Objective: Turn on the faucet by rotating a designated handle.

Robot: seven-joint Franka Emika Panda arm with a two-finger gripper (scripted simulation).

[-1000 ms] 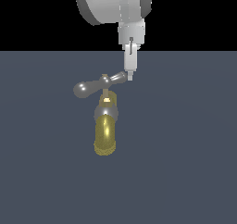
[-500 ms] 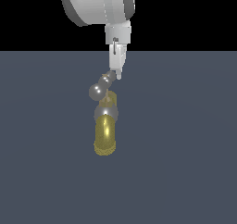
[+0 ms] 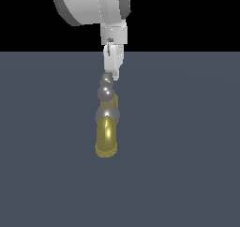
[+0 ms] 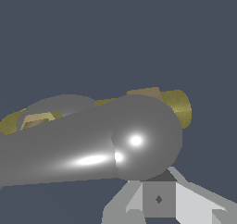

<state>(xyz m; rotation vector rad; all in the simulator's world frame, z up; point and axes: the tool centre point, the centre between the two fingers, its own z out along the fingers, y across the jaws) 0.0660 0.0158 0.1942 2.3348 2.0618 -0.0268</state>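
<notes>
Watching: one tap, one arm, grey floor.
Handle: grey crossbar [image 3: 107, 95] now points almost straight along the exterior view's line of sight, knobs stacked one behind another; a second ago it lay crosswise, toward that view's left.
Faucet: brass spout [image 3: 107, 136] mid-floor, unmoved.
Gripper: tip [image 3: 112, 74] touching the far knob, shifted toward the exterior view's left since before; fingers look together, nothing clasped.
Wrist view: knob end [image 4: 147, 137] crosses its middle, hiding most of the spout.
Floor: plain grey [image 3: 187, 141].
</notes>
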